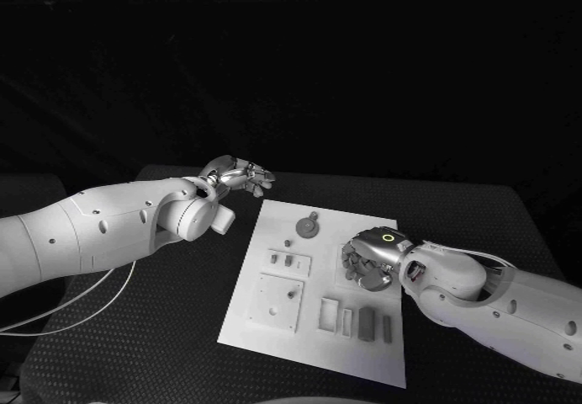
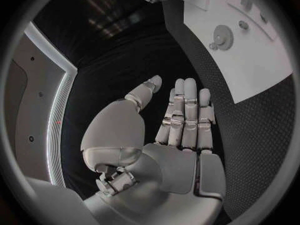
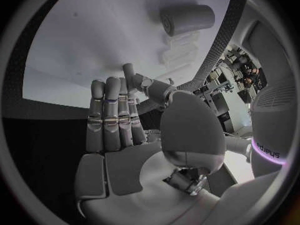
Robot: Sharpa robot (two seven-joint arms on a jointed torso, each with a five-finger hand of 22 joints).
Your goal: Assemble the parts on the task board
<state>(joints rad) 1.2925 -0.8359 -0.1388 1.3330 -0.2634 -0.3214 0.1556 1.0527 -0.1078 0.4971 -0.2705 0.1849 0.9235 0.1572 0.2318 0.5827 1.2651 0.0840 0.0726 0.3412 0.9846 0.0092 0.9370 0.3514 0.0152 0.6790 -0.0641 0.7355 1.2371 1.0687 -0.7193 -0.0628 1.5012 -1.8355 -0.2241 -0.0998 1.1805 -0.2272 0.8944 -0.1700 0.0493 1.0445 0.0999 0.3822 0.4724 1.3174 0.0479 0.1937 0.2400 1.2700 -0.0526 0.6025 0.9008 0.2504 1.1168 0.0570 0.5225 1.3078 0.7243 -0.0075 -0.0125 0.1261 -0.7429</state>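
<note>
The white task board [image 1: 318, 343] lies in the middle of the black table. On it are a round gear-like part [image 1: 308, 227], a square plate part [image 1: 277, 300] and several upright bars [image 1: 367, 323] near its front edge. My right hand [image 1: 367, 261] hovers over the board's right side, fingers straight and holding a small grey peg between thumb and fingers; a grey round part [image 3: 186, 19] lies beyond its fingertips. My left hand [image 1: 239, 177] is off the board's far left corner, above the table, open and flat with nothing in it [image 2: 181, 120]. The gear [image 2: 222, 36] and board [image 2: 250, 75] lie to its side.
Small pieces [image 1: 288, 261] sit in a raised block left of my right hand. Black table cloth [image 1: 158, 337] surrounds the board. A white cable [image 1: 85, 303] hangs under my left arm.
</note>
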